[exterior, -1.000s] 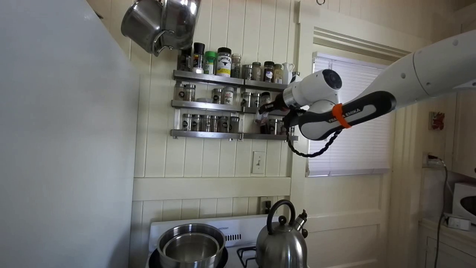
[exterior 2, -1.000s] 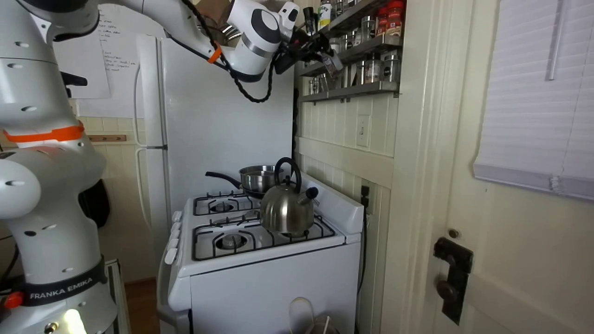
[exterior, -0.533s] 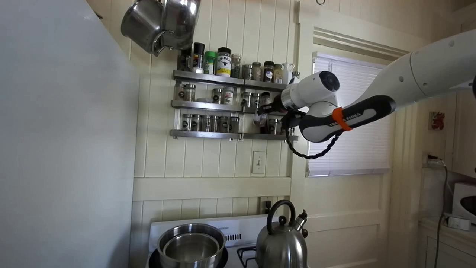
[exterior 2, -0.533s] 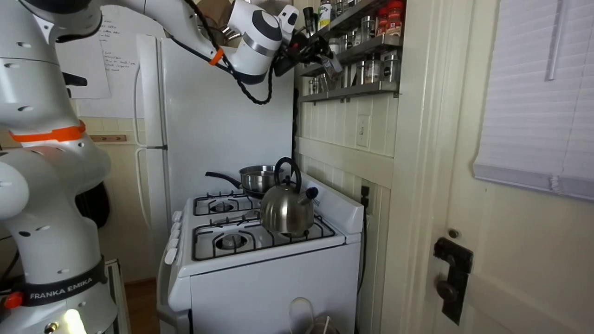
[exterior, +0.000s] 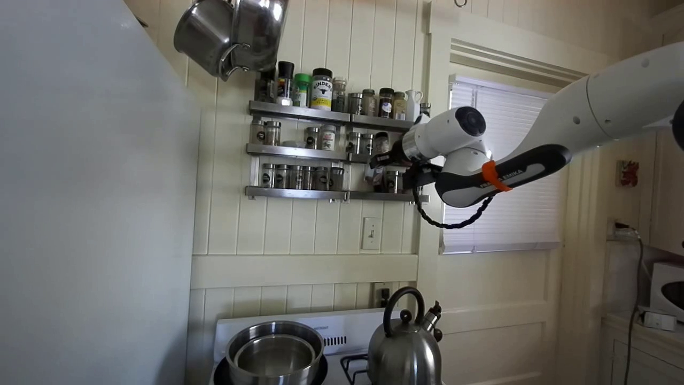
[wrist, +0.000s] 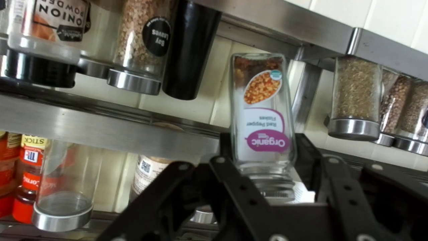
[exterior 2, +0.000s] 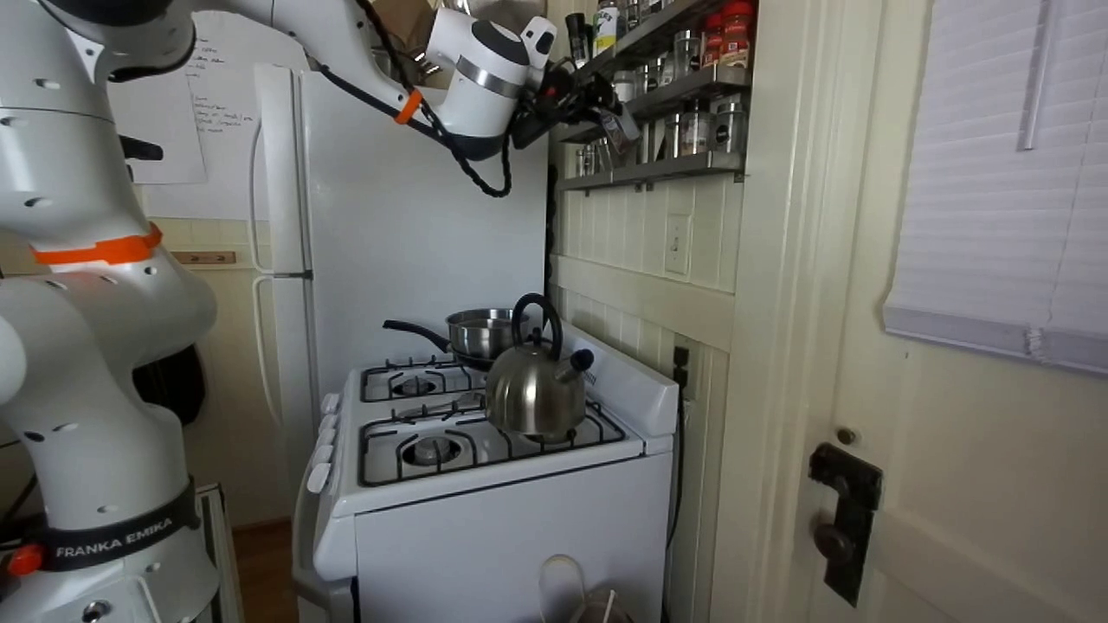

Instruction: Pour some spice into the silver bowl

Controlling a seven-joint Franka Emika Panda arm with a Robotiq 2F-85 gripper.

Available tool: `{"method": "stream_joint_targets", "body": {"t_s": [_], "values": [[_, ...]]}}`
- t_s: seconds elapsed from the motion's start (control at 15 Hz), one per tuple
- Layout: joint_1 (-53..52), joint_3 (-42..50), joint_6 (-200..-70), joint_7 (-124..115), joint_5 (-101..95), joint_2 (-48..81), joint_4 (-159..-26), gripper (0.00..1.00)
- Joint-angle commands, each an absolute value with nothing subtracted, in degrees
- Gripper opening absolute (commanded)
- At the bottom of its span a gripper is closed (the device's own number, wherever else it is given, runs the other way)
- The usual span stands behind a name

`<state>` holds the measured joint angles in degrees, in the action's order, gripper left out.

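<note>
Jar point(wrist: 264, 113) is clear glass, rusty-red flakes point(wrist: 244, 64), purple oval point(wrist: 267, 140) on a white label point(wrist: 258, 117) — silver bowl point(exterior: 275, 328) is shiny grey, kettle point(exterior: 405, 353) pretty much the same but black handle point(exterior: 406, 291).

In an exterior view the lower edge cuts off the bases of the silver bowl point(exterior: 275, 328) and the kettle point(exterior: 404, 355), the upper edge crops the hanging pots point(exterior: 206, 40), and a white appliance point(exterior: 662, 272) at the right edge is cropped too far to identify. In an exterior view the kettle point(exterior 2: 535, 394) conceals part of the bowl's side, and handwriting on a white sheet point(exterior 2: 229, 173) is too small to read. The label of the red pepper flakes jar point(wrist: 262, 107) is illegible in both exterior views; in the wrist view its mouth end is indistinct, and the gripper point(wrist: 265, 144) runs off the lower edge.
</note>
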<state>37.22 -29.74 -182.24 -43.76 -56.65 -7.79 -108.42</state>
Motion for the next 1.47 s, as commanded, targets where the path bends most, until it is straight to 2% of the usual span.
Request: {"method": "stream_joint_targets", "body": {"t_s": [0.0, 0.47, 0.53, 0.87, 0.93, 1.4], "values": [[41.15, -33.23, -182.59, -50.92, -63.60, -7.50, -106.80, 0.23], [45.42, -37.37, -181.90, -61.44, -75.00, -6.33, -104.06, 0.23], [43.52, -35.52, -182.23, -57.10, -70.62, -7.33, -106.75, 0.48], [44.51, -36.34, -182.23, -59.08, -72.62, -6.66, -105.10, 0.48], [44.51, -36.39, -182.23, -59.09, -72.62, -6.55, -105.06, 0.23], [45.15, -37.25, -180.35, -60.78, -74.86, -3.62, -101.35, 0.23]]}}
